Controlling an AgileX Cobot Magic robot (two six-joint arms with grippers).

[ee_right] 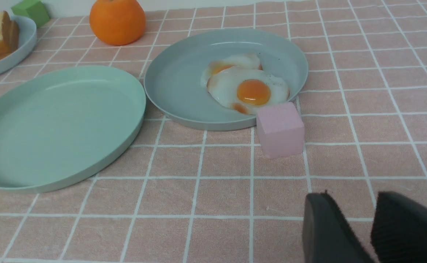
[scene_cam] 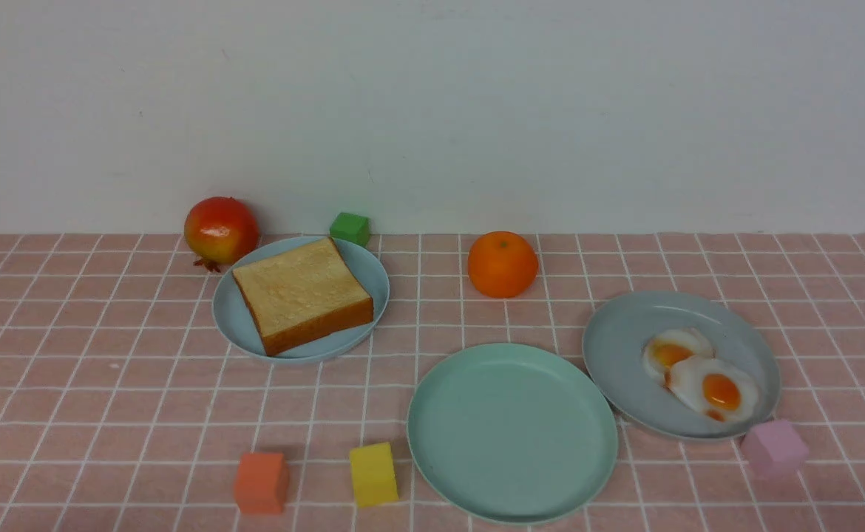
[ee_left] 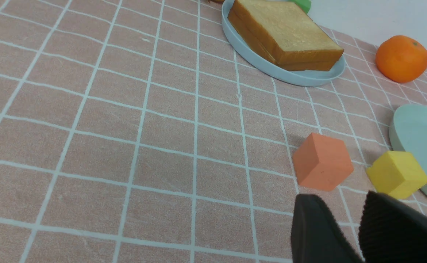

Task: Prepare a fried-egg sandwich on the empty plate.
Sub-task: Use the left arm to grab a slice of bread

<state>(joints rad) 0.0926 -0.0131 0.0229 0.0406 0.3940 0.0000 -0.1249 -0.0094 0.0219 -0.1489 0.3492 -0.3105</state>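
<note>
Your mint plate (scene_cam: pixel 512 432) is bare
Toast (scene_cam: pixel 303 292) on blue plate (scene_cam: pixel 229 316), eggs (scene_cam: pixel 699 373) on grey plate (scene_cam: pixel 617 347); left tool (ee_left: pixel 345 204), right tool (ee_right: pixel 356 201) narrow, holding nothing

Mint-green plate (scene_cam: pixel 512 436); golden toast (scene_cam: pixel 301 292); white egg (scene_cam: pixel 713 389); pink white-gridded tablecloth (scene_cam: pixel 107 355).

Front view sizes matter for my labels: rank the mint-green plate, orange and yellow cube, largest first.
1. mint-green plate
2. orange
3. yellow cube, smallest despite sitting nearer the camera
</note>
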